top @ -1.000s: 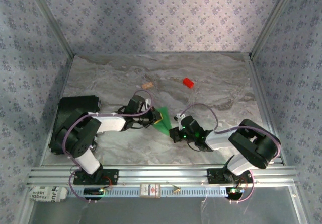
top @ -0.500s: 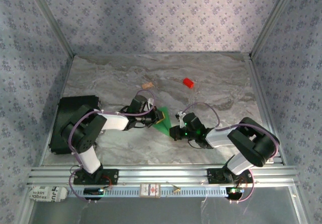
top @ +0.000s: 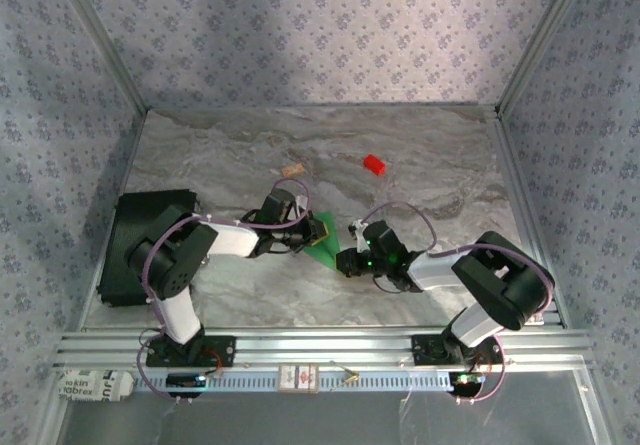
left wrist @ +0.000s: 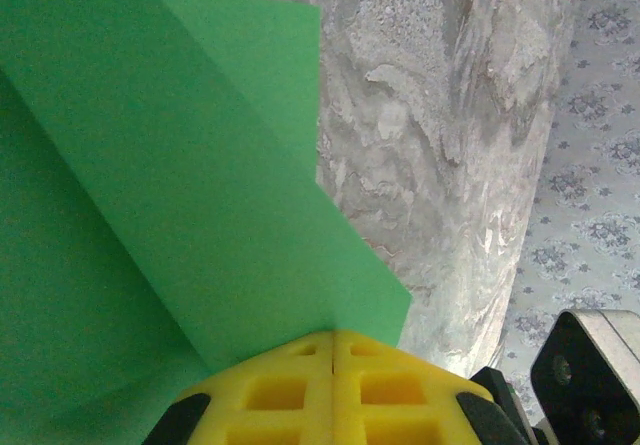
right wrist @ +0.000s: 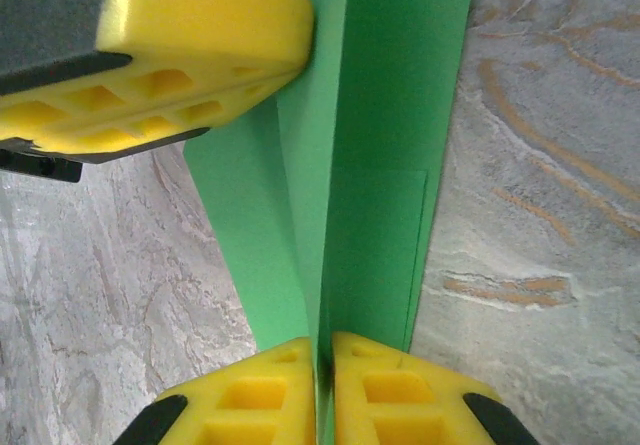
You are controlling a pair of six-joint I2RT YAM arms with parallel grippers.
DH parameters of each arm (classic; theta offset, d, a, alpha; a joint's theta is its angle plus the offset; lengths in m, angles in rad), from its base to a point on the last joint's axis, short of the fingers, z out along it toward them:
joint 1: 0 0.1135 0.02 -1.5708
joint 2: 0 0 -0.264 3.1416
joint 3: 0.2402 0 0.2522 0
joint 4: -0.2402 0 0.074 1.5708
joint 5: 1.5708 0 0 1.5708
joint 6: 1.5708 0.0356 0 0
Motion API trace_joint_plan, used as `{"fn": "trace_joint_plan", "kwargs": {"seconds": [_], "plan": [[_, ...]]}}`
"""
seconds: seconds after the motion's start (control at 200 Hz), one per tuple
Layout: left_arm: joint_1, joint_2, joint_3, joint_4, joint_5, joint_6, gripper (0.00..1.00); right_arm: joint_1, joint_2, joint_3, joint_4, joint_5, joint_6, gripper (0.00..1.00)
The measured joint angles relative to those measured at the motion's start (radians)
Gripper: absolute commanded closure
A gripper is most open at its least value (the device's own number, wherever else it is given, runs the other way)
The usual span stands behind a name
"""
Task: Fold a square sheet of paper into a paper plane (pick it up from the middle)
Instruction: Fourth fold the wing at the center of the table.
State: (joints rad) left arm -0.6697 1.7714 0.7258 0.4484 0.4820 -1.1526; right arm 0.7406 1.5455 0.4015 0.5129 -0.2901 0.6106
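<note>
The green paper, partly folded along a centre crease, is near the middle of the table, a little toward the near edge. The left gripper is clamped shut on one end of it, and the right gripper is slightly open around the opposite edge. If the two pull apart or twist unevenly, the thin paper could tear or slip from one gripper, leaving the crease crooked. What looks like a black tray lies at the left edge; I cannot tell what it holds.
</note>
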Motion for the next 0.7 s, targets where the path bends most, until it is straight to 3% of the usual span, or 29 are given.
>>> {"fn": "trace_joint_plan", "kwargs": {"seconds": [0.7], "plan": [[0.0,0.042,0.018,-0.011,-0.011,0.018,0.96,-0.031,0.02,0.031,-0.045,-0.064,0.003,0.9]]}}
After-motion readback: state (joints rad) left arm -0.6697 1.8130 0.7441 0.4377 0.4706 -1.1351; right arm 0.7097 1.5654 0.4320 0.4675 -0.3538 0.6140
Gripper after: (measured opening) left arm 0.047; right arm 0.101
